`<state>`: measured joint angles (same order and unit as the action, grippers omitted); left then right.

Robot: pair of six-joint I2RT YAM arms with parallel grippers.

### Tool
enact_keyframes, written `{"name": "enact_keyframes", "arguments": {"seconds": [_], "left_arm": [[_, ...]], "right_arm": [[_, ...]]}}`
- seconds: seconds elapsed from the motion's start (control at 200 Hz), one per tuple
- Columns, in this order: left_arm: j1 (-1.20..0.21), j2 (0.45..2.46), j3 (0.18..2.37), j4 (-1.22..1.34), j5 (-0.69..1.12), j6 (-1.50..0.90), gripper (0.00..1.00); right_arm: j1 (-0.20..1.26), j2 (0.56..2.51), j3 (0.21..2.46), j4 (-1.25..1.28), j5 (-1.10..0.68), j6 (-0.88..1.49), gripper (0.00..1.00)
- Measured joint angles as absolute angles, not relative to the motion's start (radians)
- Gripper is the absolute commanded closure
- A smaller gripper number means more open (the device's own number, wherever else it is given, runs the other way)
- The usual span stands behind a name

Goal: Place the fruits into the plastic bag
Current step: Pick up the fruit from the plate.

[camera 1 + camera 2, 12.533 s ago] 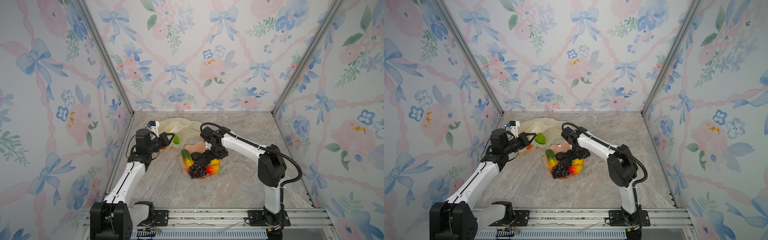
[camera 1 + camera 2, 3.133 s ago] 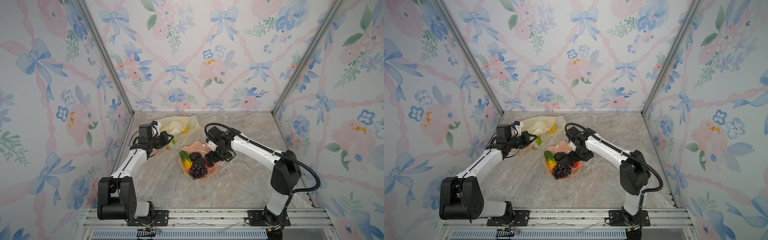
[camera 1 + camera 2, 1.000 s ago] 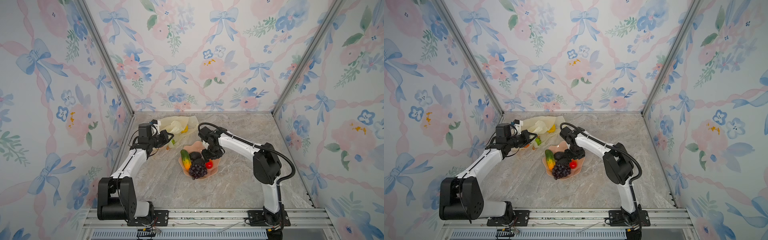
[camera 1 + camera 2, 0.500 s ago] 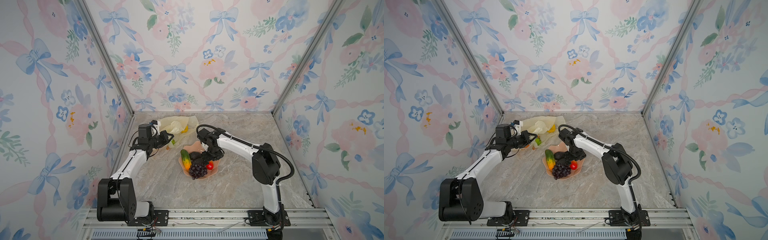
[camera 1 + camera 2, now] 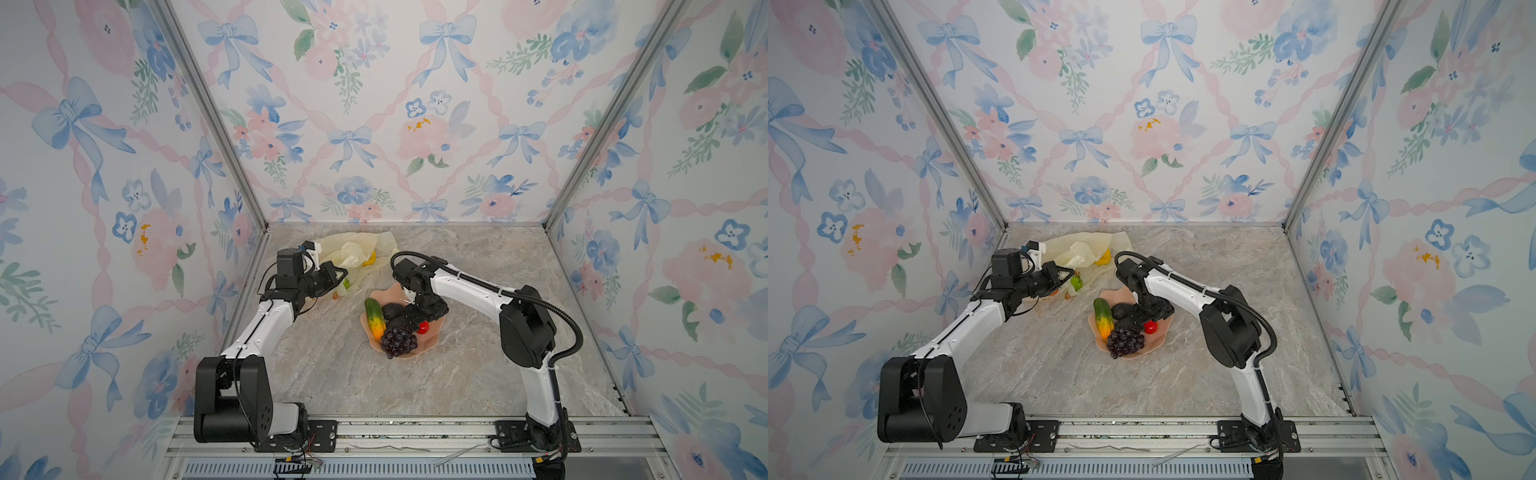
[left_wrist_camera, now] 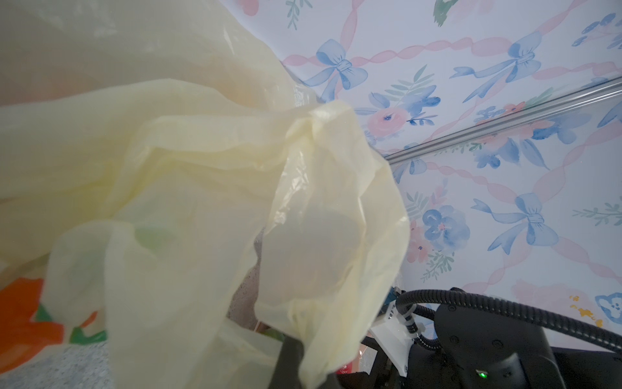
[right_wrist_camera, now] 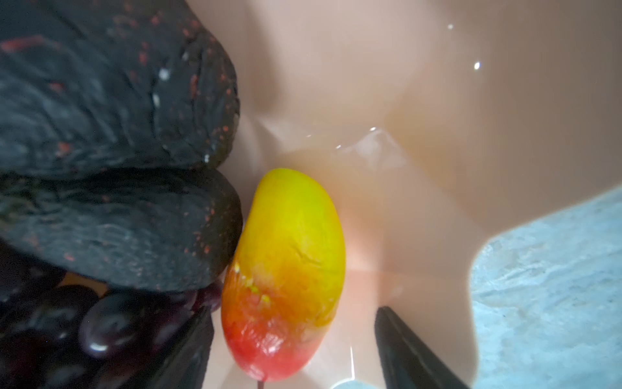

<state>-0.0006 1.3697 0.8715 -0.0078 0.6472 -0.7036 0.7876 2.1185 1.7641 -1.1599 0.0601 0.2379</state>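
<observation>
The pale-yellow plastic bag point(image 5: 357, 249) lies at the back left, and my left gripper point(image 5: 336, 276) is shut on its edge, holding the mouth up point(image 6: 202, 168). A yellow lemon point(image 5: 370, 259) shows inside the bag, which has a green print on it. In the bowl lie a cucumber point(image 5: 374, 318), a grape bunch point(image 5: 399, 340), two black avocados point(image 7: 117, 101) and a red-yellow mango point(image 7: 289, 269). My right gripper point(image 7: 296, 350) is down in the bowl, open, with one finger on each side of the mango's red end.
The salmon-pink scalloped bowl point(image 5: 432, 336) sits mid-table on the marble top. Flowered walls close in the left, back and right sides. The avocados and grapes press against the mango on one side; bare bowl floor point(image 7: 437, 101) is on the other.
My right gripper has closed slightly and come down around the mango in the bowl. The left arm and the bag have moved lower.
</observation>
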Motion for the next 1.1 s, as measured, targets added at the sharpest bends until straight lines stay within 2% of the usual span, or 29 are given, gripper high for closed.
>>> {"name": "enact_keyframes", "arguments": {"seconds": [0.125, 0.29, 0.65, 1.1], "left_arm": [[-0.001, 1.37, 0.871, 0.002, 0.647, -0.71, 1.0], [-0.001, 1.37, 0.863, 0.006, 0.647, -0.711, 1.0], [-0.001, 1.361, 0.855, 0.007, 0.647, -0.719, 1.0], [-0.001, 1.345, 0.852, 0.028, 0.648, -0.738, 1.0]], "right_arm": [[0.791, 2.141, 1.778, -1.162, 0.074, 0.231, 0.22], [0.799, 2.156, 1.781, -1.168, 0.115, 0.226, 0.29], [0.809, 2.168, 1.787, -1.169, 0.148, 0.228, 0.57], [0.812, 2.085, 1.781, -1.16, 0.157, 0.251, 0.59]]}}
